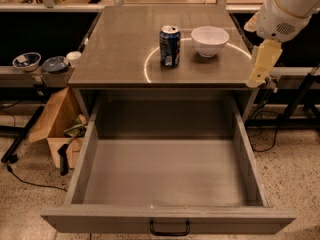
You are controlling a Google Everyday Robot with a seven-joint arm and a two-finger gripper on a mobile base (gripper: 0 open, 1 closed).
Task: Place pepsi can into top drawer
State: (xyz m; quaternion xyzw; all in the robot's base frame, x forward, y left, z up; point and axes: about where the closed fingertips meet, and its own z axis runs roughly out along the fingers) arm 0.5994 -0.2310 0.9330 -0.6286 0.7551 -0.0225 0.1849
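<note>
Camera view: a grey table [120, 44] seen from the front and above, with the top drawer [100, 221] pulled fully out toward the viewer. The drawer's floor is bare, and its small black bar handle [170, 228] sits at the centre of the front panel.

The gripper [256, 76] hangs at the right edge of the scene. Its pale yellow end points downward, just beyond the table's front right corner and above the drawer's right wall. It holds nothing. Whether it is open or closed cannot be told from this angle.

The pepsi can [170, 46] stands upright on the tabletop, well to the left of the gripper and a little farther back. A white bowl [210, 40] sits just beside the can on its right, between the can and the gripper and also farther back.

Judged from this layout, the task is at an early stage. The drawer is already open and ready to receive the can. The can has not been grasped or lifted. What is left is to reach left past the bowl, take hold of the can, carry it forward over the table's front edge, and set it down in the drawer.

A cardboard box [55, 119] sits on the floor to the left of the table.
</note>
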